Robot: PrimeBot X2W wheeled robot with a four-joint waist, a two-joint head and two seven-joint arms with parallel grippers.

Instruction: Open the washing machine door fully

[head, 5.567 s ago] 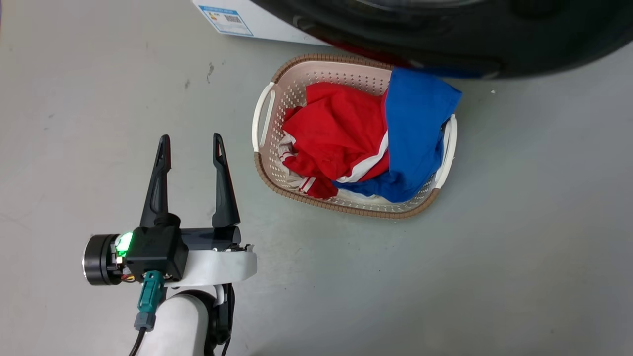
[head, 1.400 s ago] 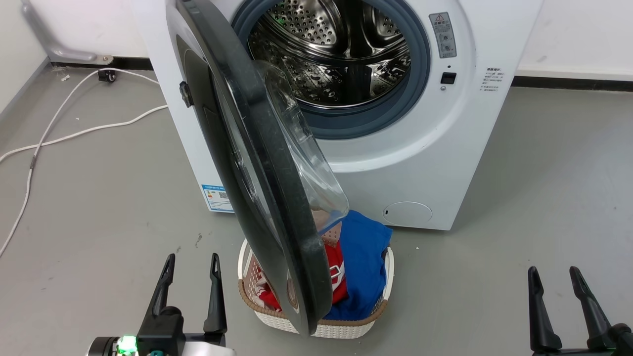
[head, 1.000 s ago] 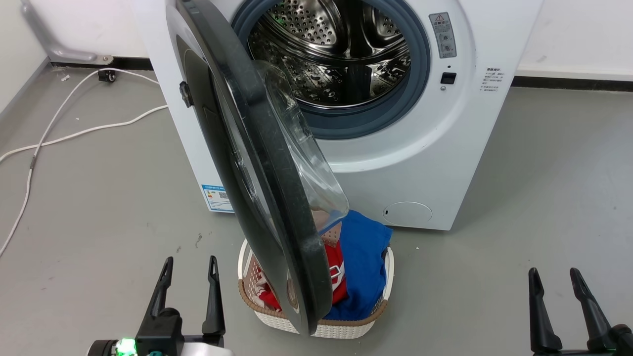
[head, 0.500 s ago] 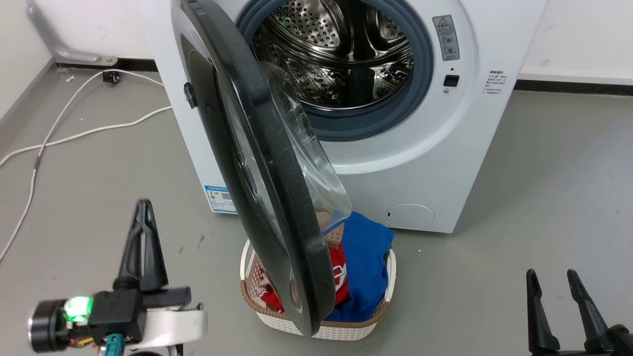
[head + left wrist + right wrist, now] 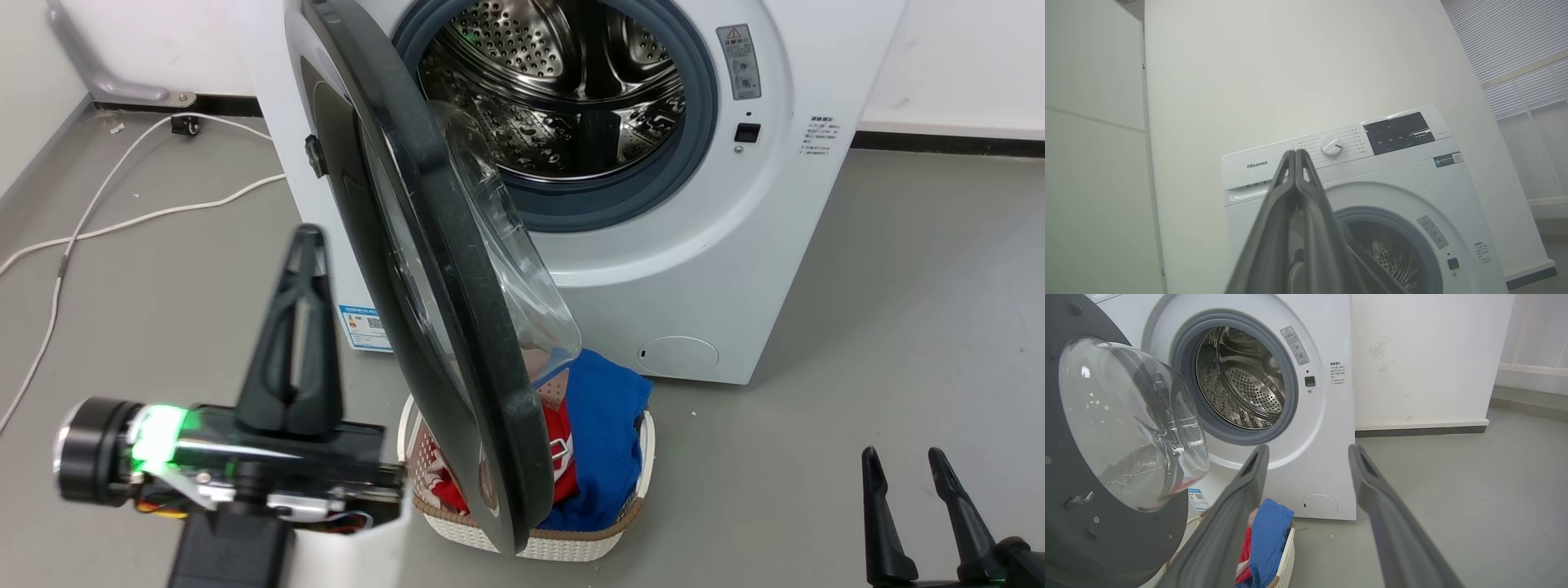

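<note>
The washing machine door [image 5: 469, 327], centre frame, has a glossy black rim, lightly dusty, around a smooth clear glass bowl [image 5: 506, 269]. At upper centre, the perforated drum [image 5: 563, 90] is shiny steel, ringed by a matt grey rubber seal [image 5: 604, 208]. The machine body [image 5: 702, 302] is smooth, glossy white. At bottom centre, a perforated plastic basket [image 5: 563, 545] holds soft cloth [image 5: 604, 433] on a matt grey floor [image 5: 898, 310].

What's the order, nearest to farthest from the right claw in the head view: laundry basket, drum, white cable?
1. Laundry basket, floor left of the right claw.
2. Drum, inside the machine behind.
3. White cable, far left floor.
</note>
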